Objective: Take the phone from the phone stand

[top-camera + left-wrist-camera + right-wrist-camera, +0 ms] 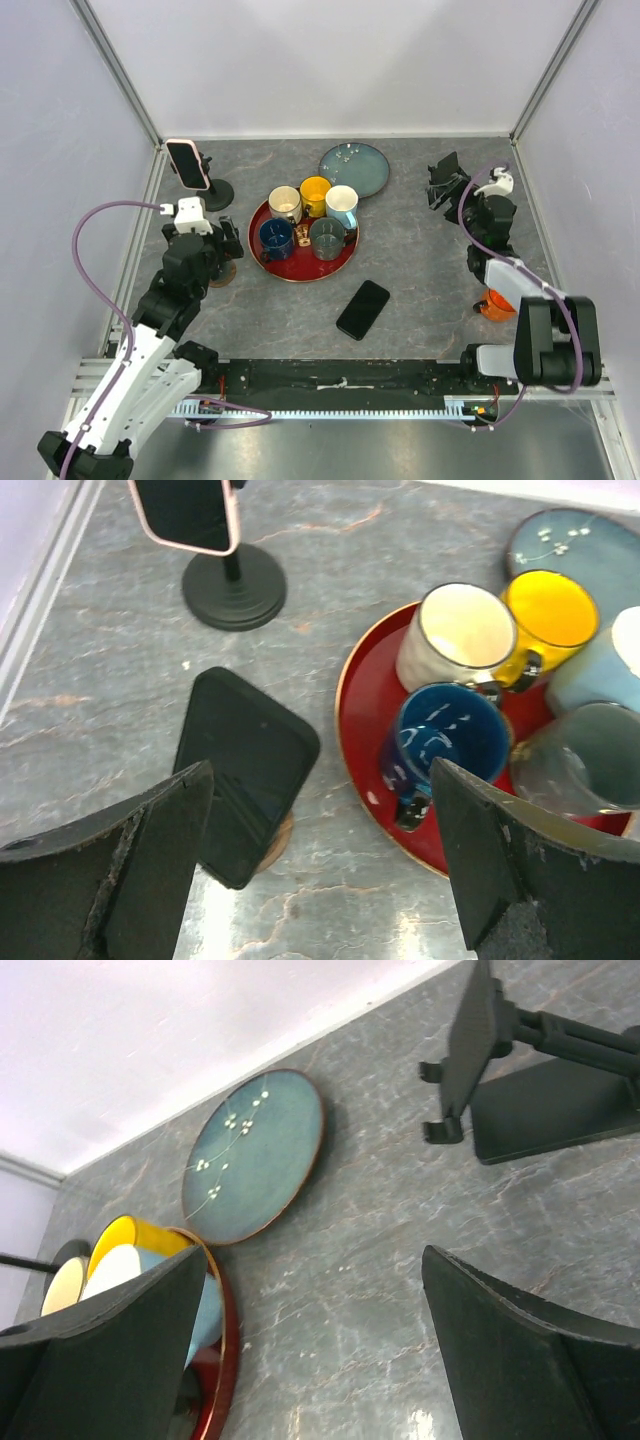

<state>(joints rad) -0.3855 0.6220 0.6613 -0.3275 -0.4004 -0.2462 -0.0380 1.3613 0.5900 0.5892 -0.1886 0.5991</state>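
Phone [187, 515] in pink case on round-based black stand [233, 585], left of red tray [362, 695], beyond wide-open, empty left gripper [320, 820], right gripper [315, 1280] likewise agape, empty, right of tray

counter [90, 700] grey stone-look, veined, smooth, low sheen toward the front edge; red tray [365, 700] glossy like lacquer, the mugs [445, 735] on it glazed and shiny with white highlights. plate [255, 1155] near the far edge has a teal glaze, speckled and satin, with a brown rim. phone [185, 510] at the far left corner shows a glossy dark face in a smooth pink case, on a matt black phone stand [233, 585]; left gripper [320, 770] is matt black, its edges rough and scuffed grey; black slab [245, 760] beside the tray is matt, lying on a wood-look disc [278, 838].
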